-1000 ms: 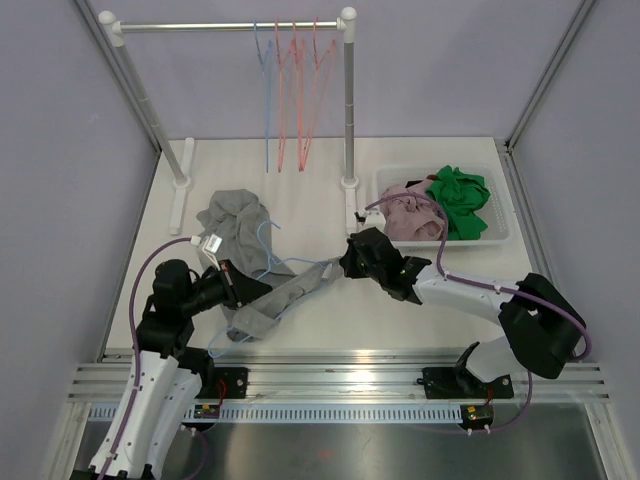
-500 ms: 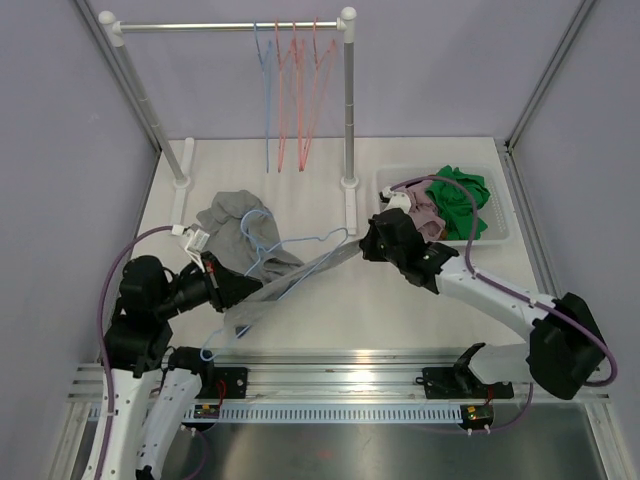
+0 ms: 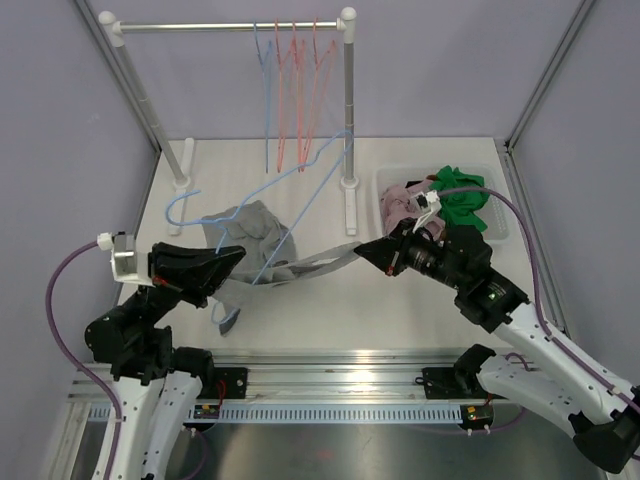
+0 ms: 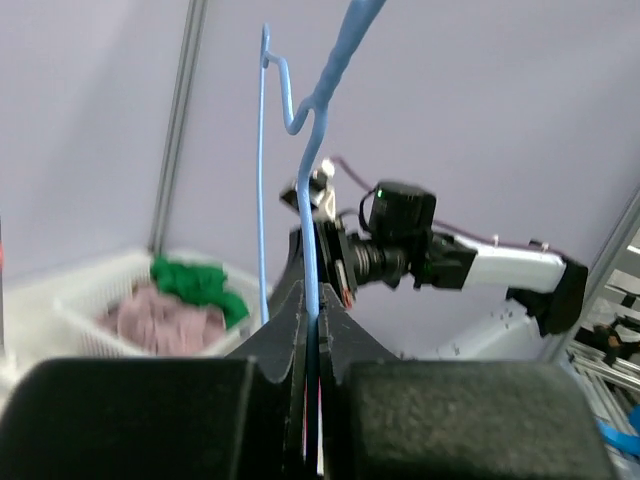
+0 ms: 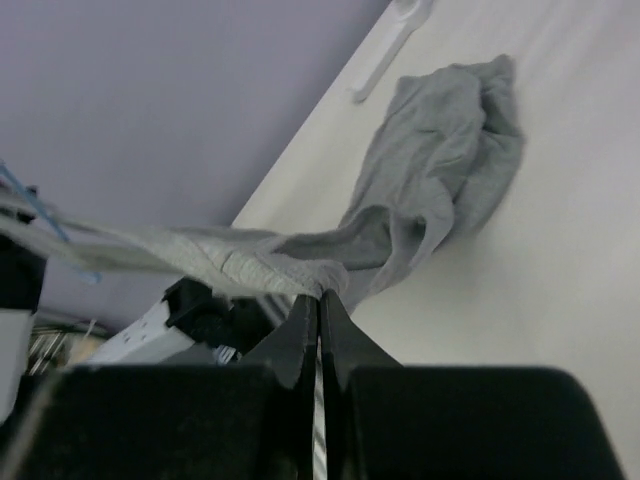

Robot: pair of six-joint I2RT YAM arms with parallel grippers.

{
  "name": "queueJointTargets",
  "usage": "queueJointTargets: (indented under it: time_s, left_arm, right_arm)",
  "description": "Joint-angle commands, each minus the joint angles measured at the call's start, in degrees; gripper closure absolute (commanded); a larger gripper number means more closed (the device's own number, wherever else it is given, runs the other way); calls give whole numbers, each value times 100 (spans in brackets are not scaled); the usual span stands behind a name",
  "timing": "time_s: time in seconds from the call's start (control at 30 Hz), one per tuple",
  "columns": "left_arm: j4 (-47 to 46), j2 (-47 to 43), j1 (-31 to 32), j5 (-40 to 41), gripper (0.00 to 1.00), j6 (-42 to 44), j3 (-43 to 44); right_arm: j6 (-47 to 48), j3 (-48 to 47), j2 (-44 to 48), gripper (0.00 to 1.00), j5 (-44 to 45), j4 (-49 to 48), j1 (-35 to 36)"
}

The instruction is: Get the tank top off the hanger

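A grey tank top (image 3: 262,232) hangs in the air above the table, partly draped over a light blue wire hanger (image 3: 300,170). My left gripper (image 3: 236,258) is shut on the hanger's wire (image 4: 312,250) and holds it raised, hook pointing left. My right gripper (image 3: 362,250) is shut on a stretched grey strap of the tank top (image 5: 250,262), pulled taut to the right. The rest of the top's cloth (image 5: 445,165) shows bunched in the right wrist view.
A rack with a metal rail (image 3: 230,26) holds several red and blue hangers (image 3: 295,90) at the back. Its right post (image 3: 349,110) stands close to the raised hanger. A white basket (image 3: 500,232) with pink and green clothes sits at the right.
Both arms rose and drew apart. The hanger lifted off the table and swung up toward the rack. The tank top strap stretched taut between the grippers.
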State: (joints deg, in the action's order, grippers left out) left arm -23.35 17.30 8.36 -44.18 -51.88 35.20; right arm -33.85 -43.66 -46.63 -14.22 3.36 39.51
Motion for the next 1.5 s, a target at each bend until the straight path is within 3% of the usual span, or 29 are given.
queueJointTargets:
  time_s: [0.0,0.17,0.3,0.33,0.5,0.57,0.73,0.83,0.93,1.0,1.07,1.17,1.37,1.4,1.47]
  left_arm:
    - [-2888,747,25,586,100,-385,363]
    - [-5499,2142,192,577,100,-709,593]
    - [-6530,2864,587,709,100,-763,699]
    - [-6507,2919,640,866,100,-710,699]
    - [-6383,2823,641,1982,98,-105,172]
    - [-6375,2709,641,2405,97,-33,49]
    - [-6076,2454,641,2880,100,204,-92]
    - [-5270,2095,641,2731,100,581,-22]
    - [-3506,1340,641,2896,100,1257,100]
    - [-1522,718,641,3081,99,1896,302]
    - [800,425,641,3941,100,2181,803]
    - [2707,248,641,5120,100,2445,1172]
    - [4231,1125,641,5420,100,2762,1700]
    - [4312,1240,632,5438,100,2753,1788]
    - [4348,1434,632,5447,100,2744,1824]
  right_arm:
    - [-148,-825,-21,100,-1176,418,-31]
    - [-273,-1565,-434,100,-1488,710,653]
    - [-26,-1812,-645,100,-1173,894,1103]
    - [53,-1848,-637,100,-953,1208,1103]
    - [642,-1779,-531,100,1810,2809,1103]
    - [634,-1350,-531,100,2351,3197,1103]
    - [318,-425,-216,100,2538,3093,1103]
    - [264,-415,57,100,2512,3171,1103]
    - [378,-696,198,100,2363,3295,1103]
    - [475,-732,181,100,1837,3041,1103]
    - [388,-714,41,100,1442,2856,1112]
    - [283,-705,-582,100,1254,2320,1269]
    - [370,-1687,-2427,100,2632,1836,2359]
    - [361,-1838,-2873,96,2730,1757,2421]
    - [370,-2250,-3280,65,2862,1739,2491]
